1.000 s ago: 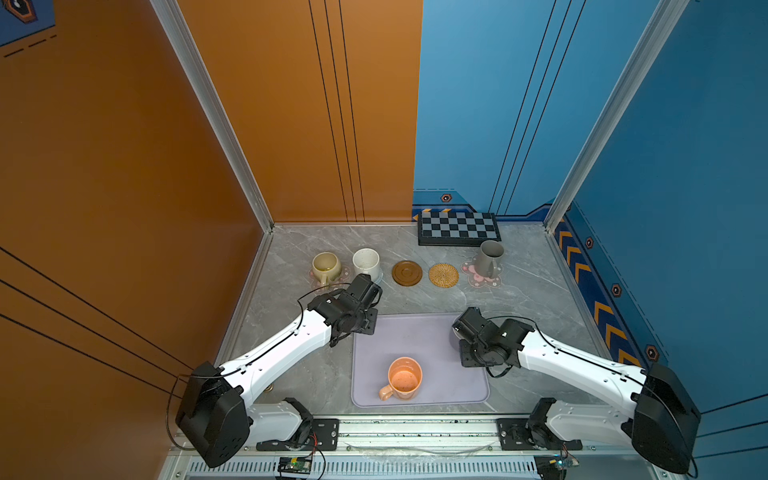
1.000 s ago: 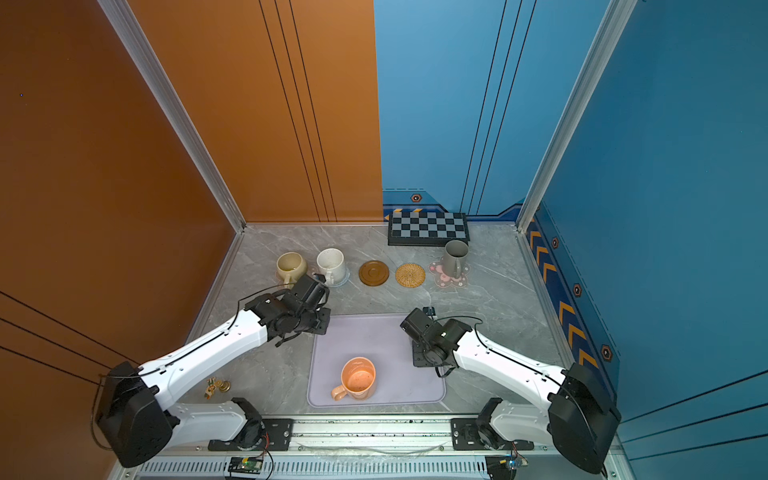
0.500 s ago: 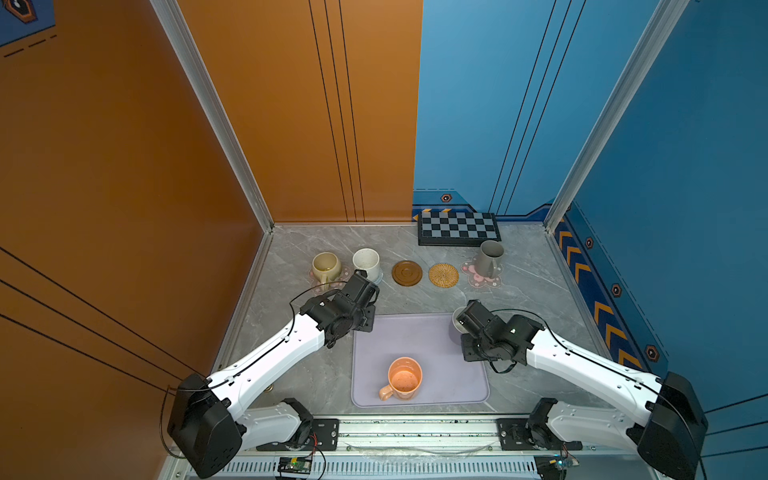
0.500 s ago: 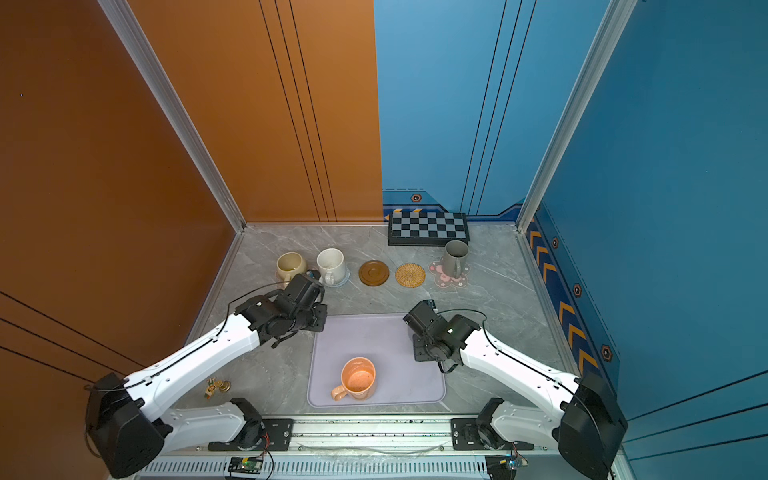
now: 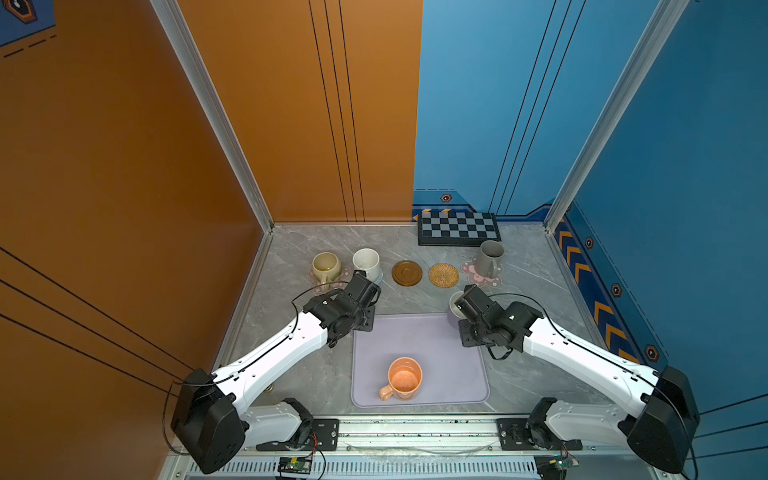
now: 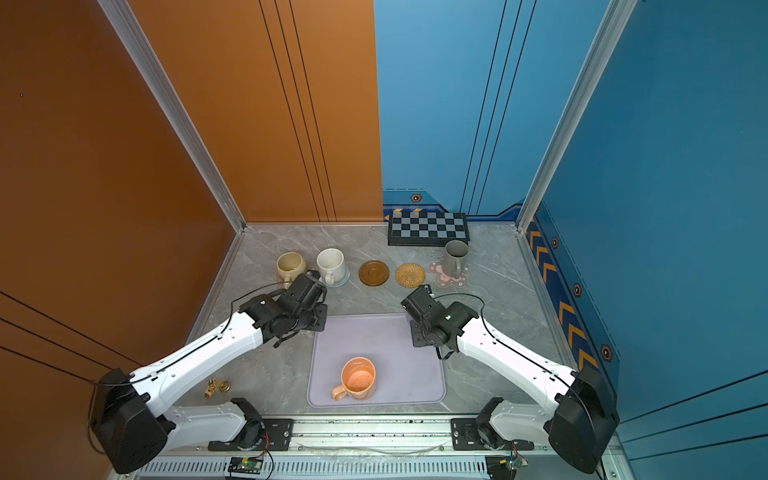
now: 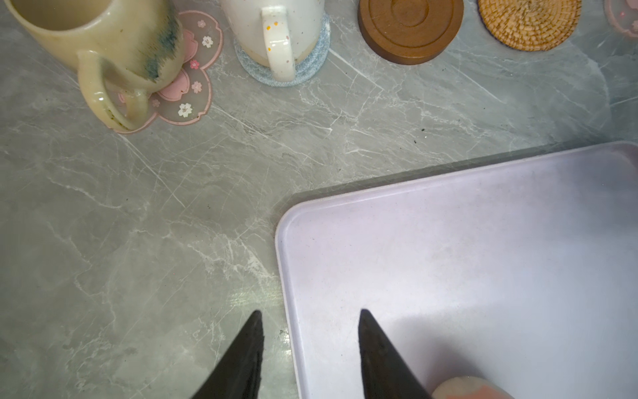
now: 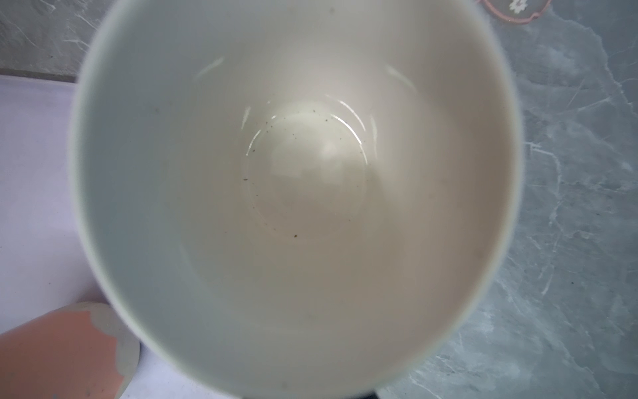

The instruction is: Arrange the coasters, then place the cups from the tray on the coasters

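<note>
Markings: hexagon badges (image 5: 446,198) and yellow chevrons (image 5: 569,249) on the blue wall. A small green mark on my right wrist housing (image 6: 448,318) is too small to read.

My left claw (image 7: 310,312) stands moderately apart with nothing between its fingers. One finger is over the counter (image 7: 138,207), the other over the tray (image 7: 448,259), with the tray's rim between them. In both top views the wrist housing hides this claw.

My right claw (image 5: 464,306) is closed tight on the lavender cup (image 5: 454,309), at the tray's far right corner. The wrist view shows little but the cup's white inside (image 8: 303,172), rim blurred. The exact pinch point is hidden.

The orange cup (image 5: 403,379) stands upright on the tray's near part. Both wrist views cut it off at the frame edge.

Far row on the counter:
- The beige cup (image 7: 103,34) stands on a pink flower coaster (image 7: 193,83).
- The speckled white cup (image 7: 276,27) stands on the blue-grey coaster (image 7: 310,65).
- The wooden disc coaster (image 5: 407,273) is bare.
- The rattan coaster (image 5: 443,275) is bare.
- The grey cup (image 5: 489,257) stands on the second pink flower coaster (image 5: 468,269).

The checkerboard (image 5: 459,228) lies against the back wall. Small brass-coloured objects (image 6: 218,386) beside my left arm are too small to identify.
</note>
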You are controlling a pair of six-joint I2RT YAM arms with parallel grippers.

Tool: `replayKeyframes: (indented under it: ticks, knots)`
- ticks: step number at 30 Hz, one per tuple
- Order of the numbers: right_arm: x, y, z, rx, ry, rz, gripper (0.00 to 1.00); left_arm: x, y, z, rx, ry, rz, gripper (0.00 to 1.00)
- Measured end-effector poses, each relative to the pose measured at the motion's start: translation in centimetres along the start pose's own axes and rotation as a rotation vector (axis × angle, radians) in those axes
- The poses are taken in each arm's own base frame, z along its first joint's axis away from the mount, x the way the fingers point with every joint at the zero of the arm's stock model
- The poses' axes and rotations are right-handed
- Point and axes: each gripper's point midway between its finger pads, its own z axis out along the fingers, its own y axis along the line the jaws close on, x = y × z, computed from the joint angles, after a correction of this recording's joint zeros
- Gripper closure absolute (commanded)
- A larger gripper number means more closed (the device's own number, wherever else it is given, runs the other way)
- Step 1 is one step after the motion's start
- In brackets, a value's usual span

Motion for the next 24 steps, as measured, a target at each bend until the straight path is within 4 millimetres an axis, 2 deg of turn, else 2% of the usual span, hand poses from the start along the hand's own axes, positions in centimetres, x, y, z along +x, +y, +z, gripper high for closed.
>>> replayKeyframes:
  ticks: [8, 13, 24]
  knots:
    - [-2.3, -1.0, 1.0, 0.037, 0.017, -0.002, 1.00, 0.0, 0.3, 1.1, -0.043, 0.025, -0.004, 0.55]
    - [-3.9, -1.6, 1.6, 0.055, 0.020, 0.003, 1.00, -1.2, -0.3, 1.2, -0.042, 0.015, -0.011, 0.55]
    - [-7.9, -1.1, 4.2, 0.037, -0.006, 0.018, 1.00, -1.7, -0.3, 2.4, -0.066, 0.040, -0.012, 0.55]
